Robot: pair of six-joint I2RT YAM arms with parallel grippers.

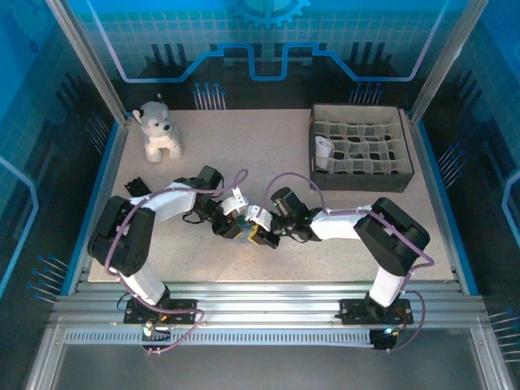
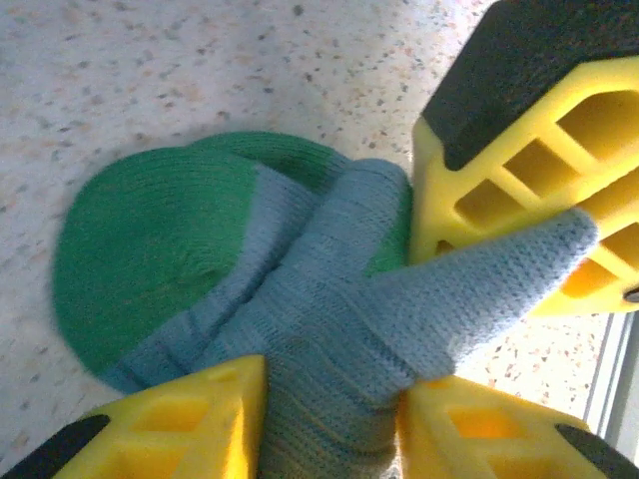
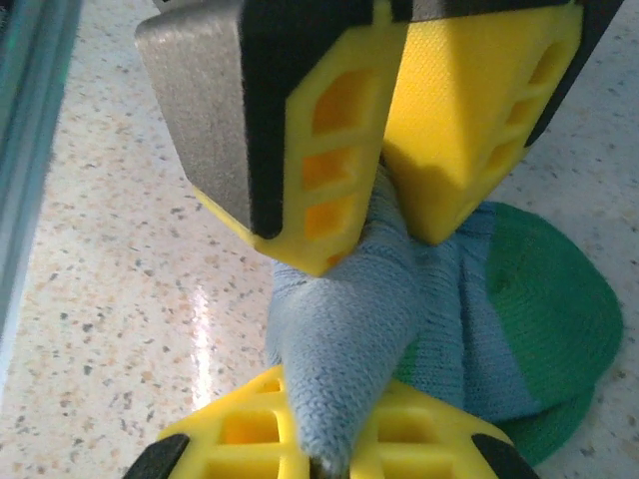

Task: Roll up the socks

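Grippers meet over a green knitted sock with grey-blue bands [image 2: 150, 259], which lies on the speckled beige tabletop [image 1: 268, 146] close to the front edge, roughly midway along it. The green part of the sock rests on the surface as a rounded pad. The grey-blue part is bunched and drawn up off that pad toward the two sets of yellow fingers.

The left gripper [image 2: 331, 429] has its jaws only a little apart. The gap is filled with a thick fold of the grey-blue knit, which lies loosely between the inner faces and is not pinched.

The right gripper [image 3: 324, 439] comes at the sock from the opposite side and is almost fully closed. A narrow pointed tab of grey-blue fabric runs down between its fingertips and is nipped there. In the left wrist view the same tab stretches across to one of the right gripper's yellow fingers. The two grippers stand just beside each other.

Well apart from them, a white-and-grey plush dog [image 1: 158, 130] sits near the back left corner. A dark box with white grid dividers [image 1: 361, 110] stands at the back right corner, with a white rolled sock [image 1: 325, 150] in one of its left-hand compartments.
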